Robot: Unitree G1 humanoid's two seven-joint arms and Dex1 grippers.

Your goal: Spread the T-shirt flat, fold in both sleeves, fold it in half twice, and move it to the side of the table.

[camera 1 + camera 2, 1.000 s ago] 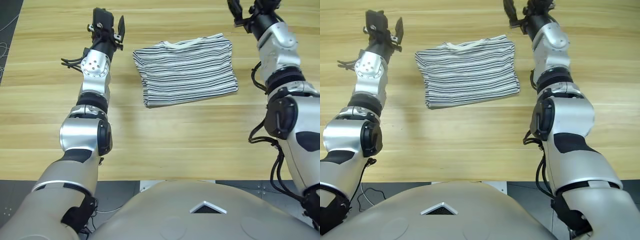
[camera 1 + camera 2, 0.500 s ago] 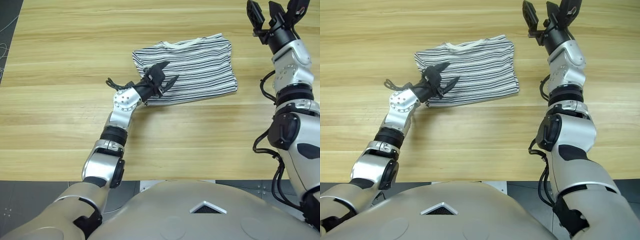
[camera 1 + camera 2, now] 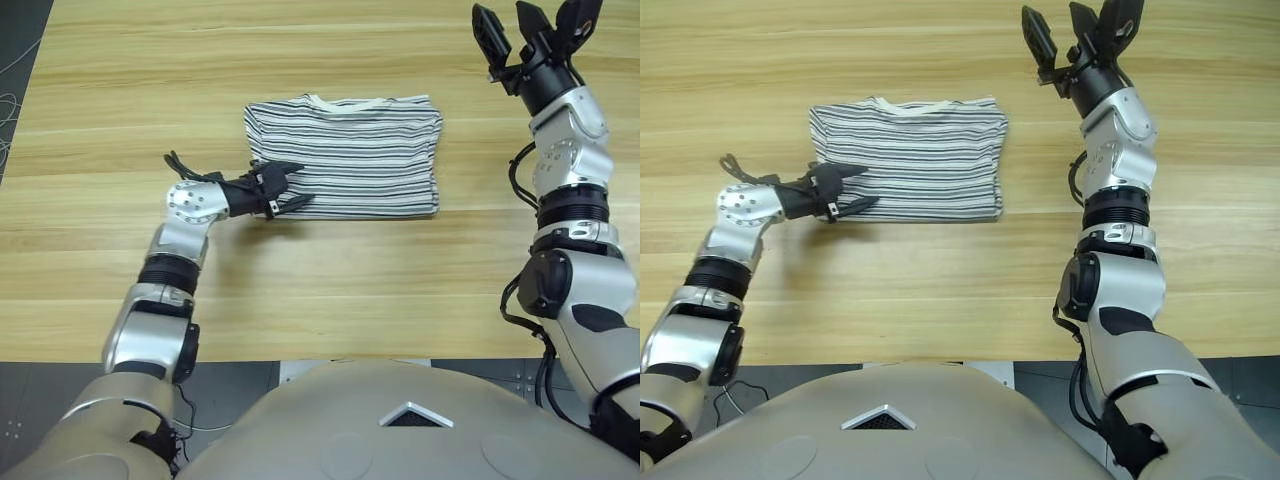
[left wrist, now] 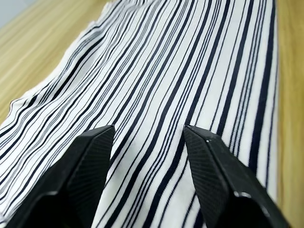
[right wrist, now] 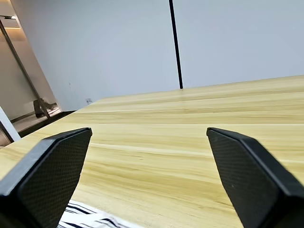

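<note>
The striped T-shirt (image 3: 345, 155) lies folded into a small rectangle on the wooden table (image 3: 330, 280), collar at the far edge. My left gripper (image 3: 298, 186) lies low at the shirt's near left corner. It is open, and its fingers (image 4: 90, 166) stand apart over the striped cloth (image 4: 180, 71). My right gripper (image 3: 530, 30) is raised above the table's far right, to the right of the shirt. It is open with nothing between its fingers (image 5: 47, 175). A bit of the shirt (image 5: 90, 217) shows below it.
Bare wood surrounds the shirt on every side. The table's left edge (image 3: 22, 100) borders dark floor with cables. A pale wall with a dark vertical line (image 5: 175, 42) stands beyond the far edge.
My left gripper has swung in from the table's far left to the shirt's near left corner. The shirt has turned square and shifted a little left. The right gripper moved slightly, still raised.
</note>
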